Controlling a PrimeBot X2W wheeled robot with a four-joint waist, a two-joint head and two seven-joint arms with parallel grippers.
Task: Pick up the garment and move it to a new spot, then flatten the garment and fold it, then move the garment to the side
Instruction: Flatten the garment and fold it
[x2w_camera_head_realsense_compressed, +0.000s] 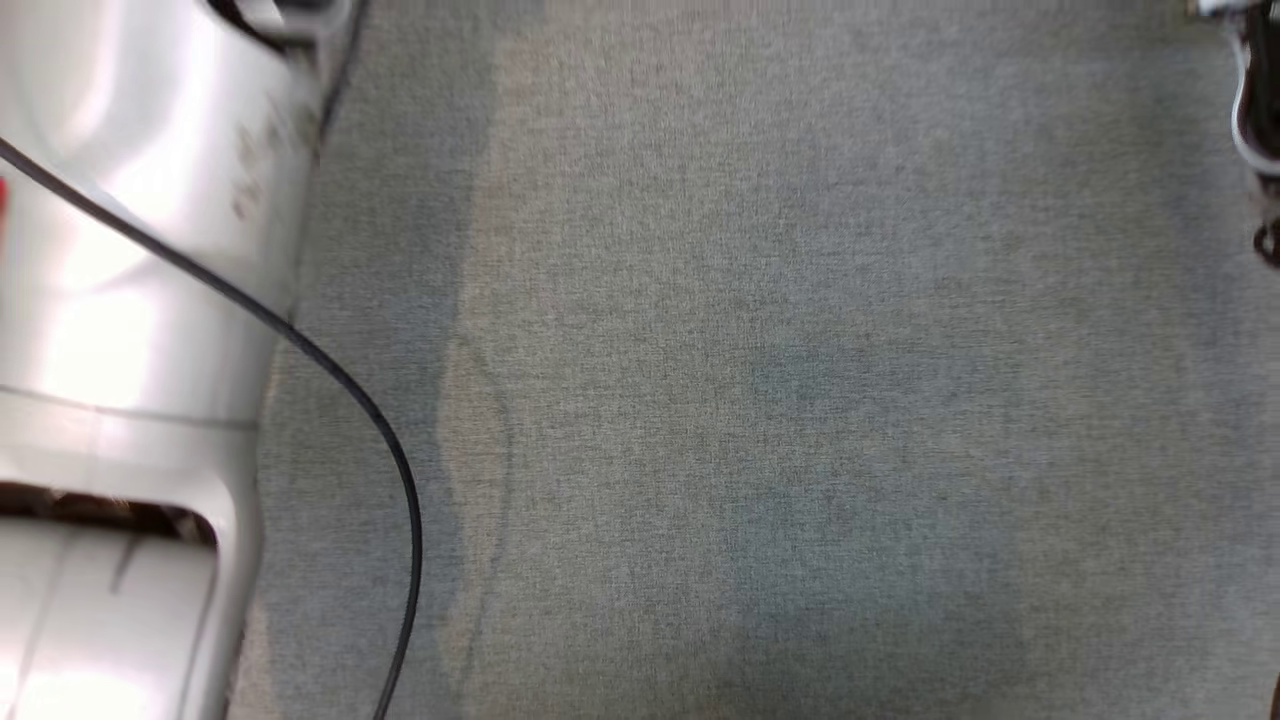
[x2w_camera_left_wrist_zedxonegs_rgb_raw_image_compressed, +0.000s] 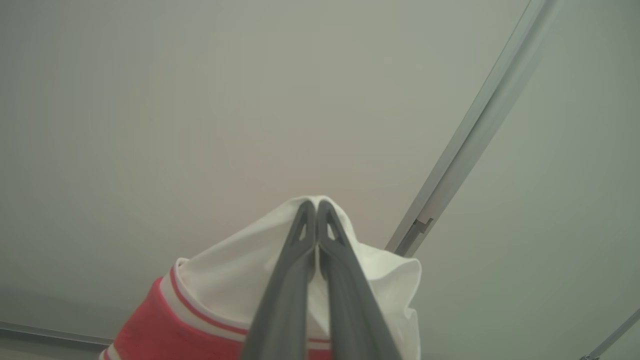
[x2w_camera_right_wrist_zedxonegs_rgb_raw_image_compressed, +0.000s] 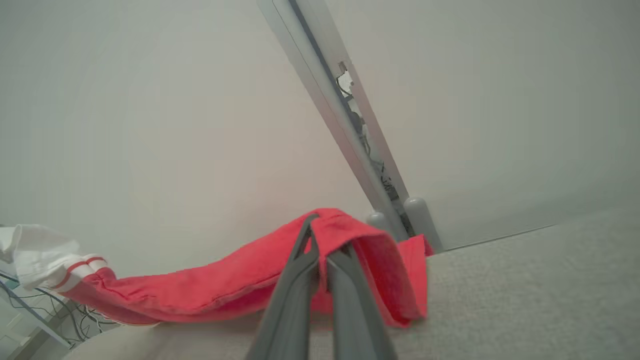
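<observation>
- The left gripper (x2w_camera_left_wrist_zedxonegs_rgb_raw_image_compressed: 317, 202) has its two dark fingers pressed together on a fold of white cloth, which bunches up around their tips.
- That cloth belongs to the garment (x2w_camera_left_wrist_zedxonegs_rgb_raw_image_compressed: 225, 270); below the white part run thin red stripes and then a broad red band.
- Behind it stands a pale wall crossed by a slanting metal rail (x2w_camera_left_wrist_zedxonegs_rgb_raw_image_compressed: 475, 130).
- The right gripper (x2w_camera_right_wrist_zedxonegs_rgb_raw_image_compressed: 322, 245) pinches a red edge of the same garment (x2w_camera_right_wrist_zedxonegs_rgb_raw_image_compressed: 240, 280), and the cloth drapes over its fingertips.
- From that grip the red fabric stretches away to the right wrist view's left, ending in a white, red-striped part, held just above the grey cloth surface (x2w_camera_right_wrist_zedxonegs_rgb_raw_image_compressed: 525, 290).
- A metal post (x2w_camera_right_wrist_zedxonegs_rgb_raw_image_compressed: 340, 115) with wiring rises behind the garment.
- In the blurred head view, a pale forearm (x2w_camera_head_realsense_compressed: 130, 250) lies at the left with a black cable (x2w_camera_head_realsense_compressed: 330, 365) curving over the grey cloth surface (x2w_camera_head_realsense_compressed: 800, 400).
</observation>
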